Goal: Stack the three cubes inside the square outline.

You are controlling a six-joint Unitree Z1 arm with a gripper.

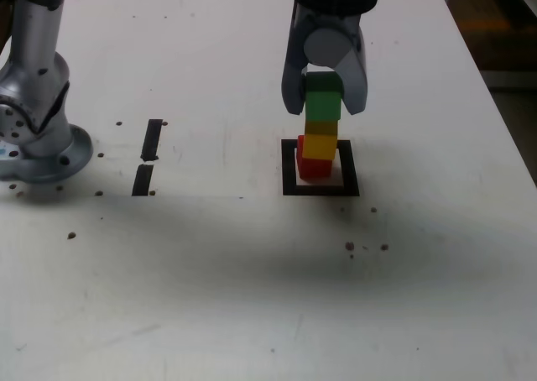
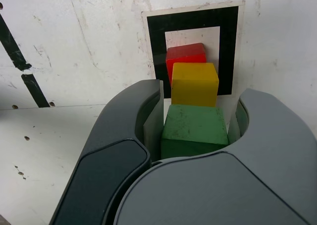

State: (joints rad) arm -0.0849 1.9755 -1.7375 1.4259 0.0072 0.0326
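Gripper (image 1: 325, 104) clamped on green cube (image 1: 322, 102) above yellow cube (image 1: 319, 145) (red cube (image 1: 312, 168) lowest), inside square outline (image 1: 320, 189).

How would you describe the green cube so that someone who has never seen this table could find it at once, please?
On the white table, find the black square outline, to the exterior view's right of two short black tape strips. A two-cube stack stands inside it: red cube, then yellow cube, with the green cube held above. It is the topmost, the only one between the gripper's jaws.
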